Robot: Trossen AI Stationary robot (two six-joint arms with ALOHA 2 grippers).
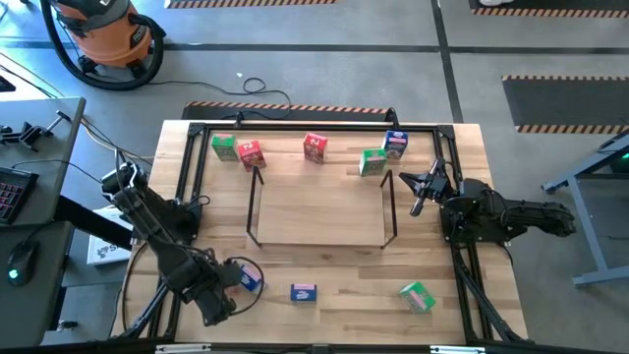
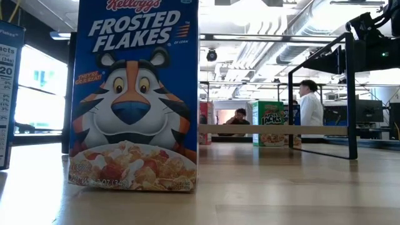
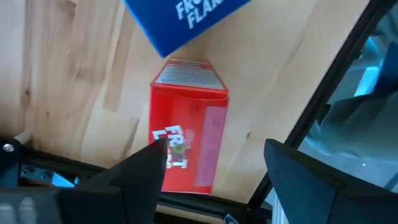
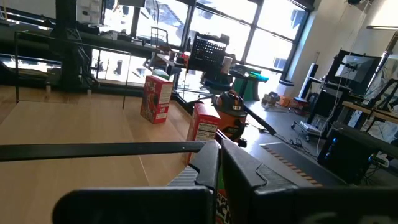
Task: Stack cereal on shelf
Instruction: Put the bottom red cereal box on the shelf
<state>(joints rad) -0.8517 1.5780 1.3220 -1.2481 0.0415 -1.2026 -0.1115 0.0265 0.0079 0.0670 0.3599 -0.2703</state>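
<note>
below, left pincer (image 3: 208, 180) wide open over a red cereal box (image 3: 186, 134), nothing held

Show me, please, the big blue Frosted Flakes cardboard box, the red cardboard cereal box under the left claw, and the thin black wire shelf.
Blue Frosted Flakes cardboard box (image 2: 134, 94): low view, printed front.
Red cardboard cereal box (image 3: 193, 134): left wrist view, side panel.
Thin black wire shelf (image 1: 254, 202): high view, left end wire.

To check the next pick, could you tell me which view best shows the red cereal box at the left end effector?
The left wrist view: the red cereal box stands upright between the fingers of the open left end effector. In the high view the left arm hides it; the other views miss it.
</note>
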